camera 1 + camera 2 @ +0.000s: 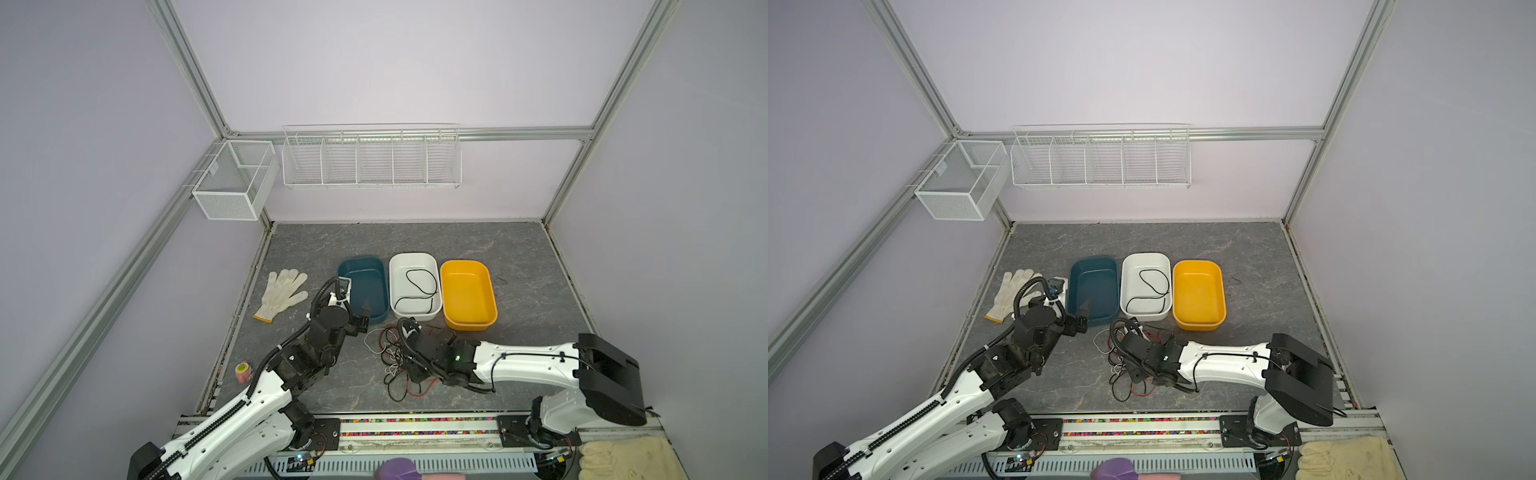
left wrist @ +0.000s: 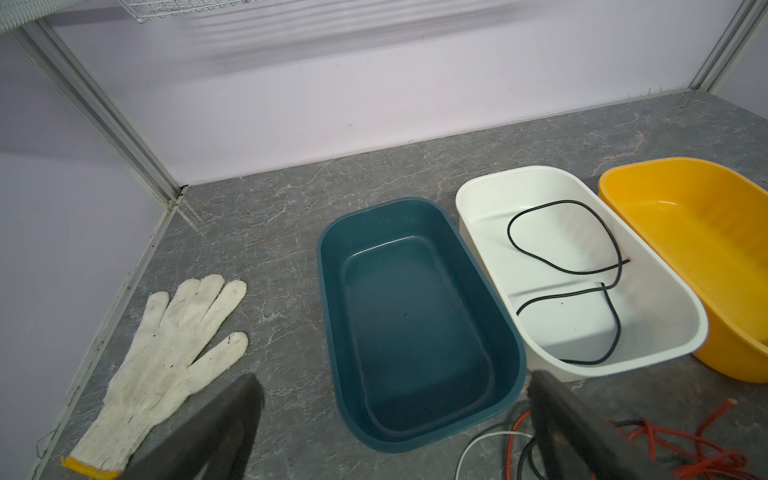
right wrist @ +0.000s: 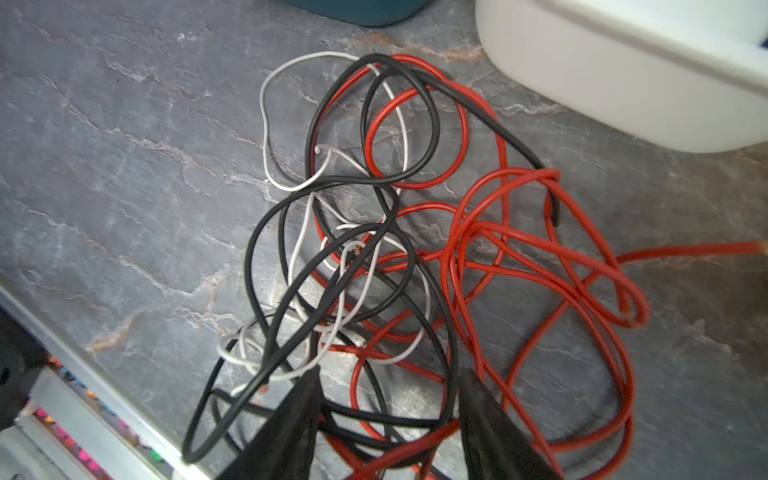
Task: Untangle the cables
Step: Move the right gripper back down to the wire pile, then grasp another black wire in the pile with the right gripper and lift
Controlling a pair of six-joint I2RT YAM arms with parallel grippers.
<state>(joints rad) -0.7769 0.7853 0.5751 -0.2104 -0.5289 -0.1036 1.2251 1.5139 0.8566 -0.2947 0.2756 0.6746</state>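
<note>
The cables (image 1: 395, 357) lie in a tangle of red, black and white loops on the grey table, in front of the tubs; both top views show them (image 1: 1121, 368). My right gripper (image 3: 390, 372) is down in the tangle, jaws apart, with red and black strands crossing the gap between its fingers (image 3: 291, 415). The right wrist hides much of the pile in a top view (image 1: 415, 368). One black cable (image 1: 419, 286) lies alone in the white tub (image 1: 413, 255). My left gripper (image 1: 365, 316) hangs wide open and empty at the blue tub's near left corner, left of the tangle (image 2: 665, 449).
Blue tub (image 1: 360, 260), white tub and yellow tub (image 1: 465, 262) stand in a row behind the tangle. A white work glove (image 1: 282, 293) lies at the left. A small pink object (image 1: 243, 371) sits by the left table edge. Wire baskets (image 1: 370, 158) hang on the back wall.
</note>
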